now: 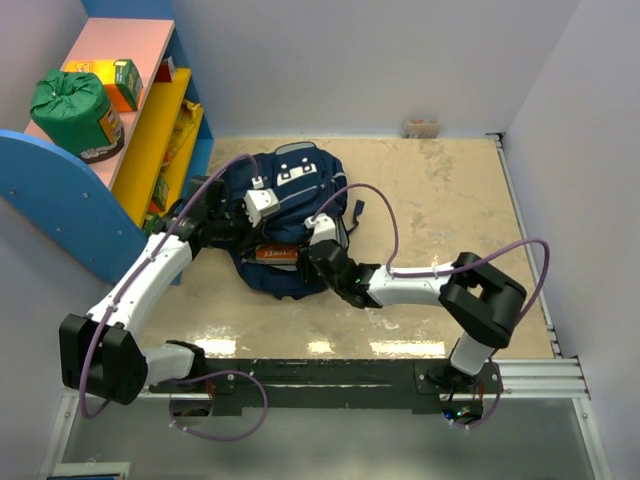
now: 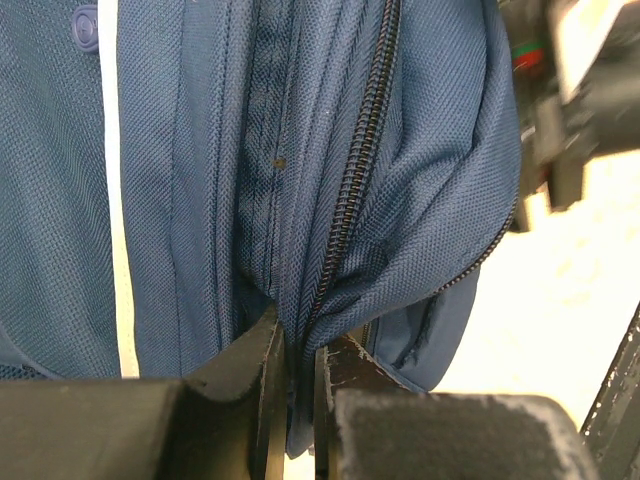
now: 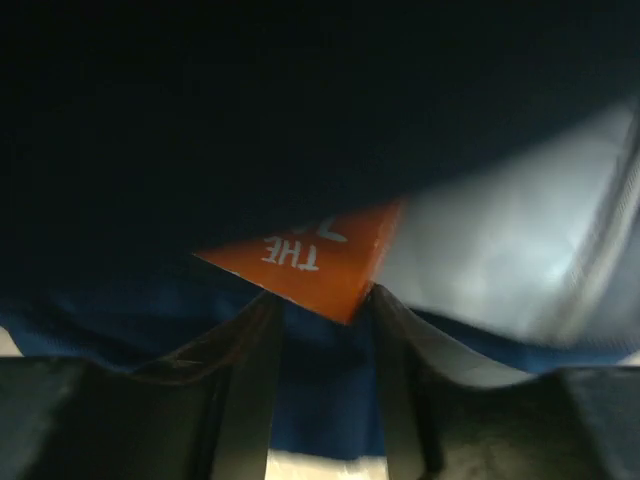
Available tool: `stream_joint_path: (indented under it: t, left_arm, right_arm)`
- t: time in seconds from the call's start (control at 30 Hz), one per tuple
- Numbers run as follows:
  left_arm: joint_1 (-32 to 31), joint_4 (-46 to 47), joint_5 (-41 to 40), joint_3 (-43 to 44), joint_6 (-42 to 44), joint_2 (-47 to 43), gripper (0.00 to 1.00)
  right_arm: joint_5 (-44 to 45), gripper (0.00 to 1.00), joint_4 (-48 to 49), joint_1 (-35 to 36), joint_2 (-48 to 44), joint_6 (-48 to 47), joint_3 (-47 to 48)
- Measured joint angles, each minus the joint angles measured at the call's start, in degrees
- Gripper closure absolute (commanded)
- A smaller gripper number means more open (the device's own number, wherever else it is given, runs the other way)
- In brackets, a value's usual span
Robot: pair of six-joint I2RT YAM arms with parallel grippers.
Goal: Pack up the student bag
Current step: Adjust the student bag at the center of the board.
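The navy-blue student bag (image 1: 290, 190) lies on the tabletop left of centre, its opening toward the arms. An orange book (image 1: 275, 254) with white lettering sits in that opening. My left gripper (image 1: 232, 222) is shut on a fold of the bag's fabric beside the zipper (image 2: 365, 150); the fold runs down between the jaws of that gripper (image 2: 297, 350). My right gripper (image 1: 320, 250) is at the bag's mouth. In the right wrist view it (image 3: 320, 305) is open, with the book's corner (image 3: 325, 270) just past the fingertips, blue fabric (image 3: 325, 385) below and dark fabric above.
A blue, yellow and pink shelf unit (image 1: 150, 130) stands at the far left, with a green drawstring sack (image 1: 70, 108) and a box on it. A small object (image 1: 420, 127) sits against the back wall. Walls close in the left, right and back.
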Motion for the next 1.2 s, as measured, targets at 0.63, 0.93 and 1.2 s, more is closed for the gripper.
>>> stream_joint_path:
  t: [0.63,0.93,1.2]
  left_arm:
    - [1.25,4.07,1.31,-0.20,-1.57,3.13,1.00]
    - [-4.72,2.73,3.91,0.24,-2.25,6.47,0.54]
    - [-8.52,-0.46,9.49,3.06,-1.95,6.12,0.03]
  right_arm:
    - [9.70,0.52,5.81,0.68,3.10,-3.48,4.74]
    - [3.48,0.46,9.70,0.72,-22.69,2.67,-7.87]
    - [2.99,0.47,1.95,0.72,-34.10,6.10,-12.63]
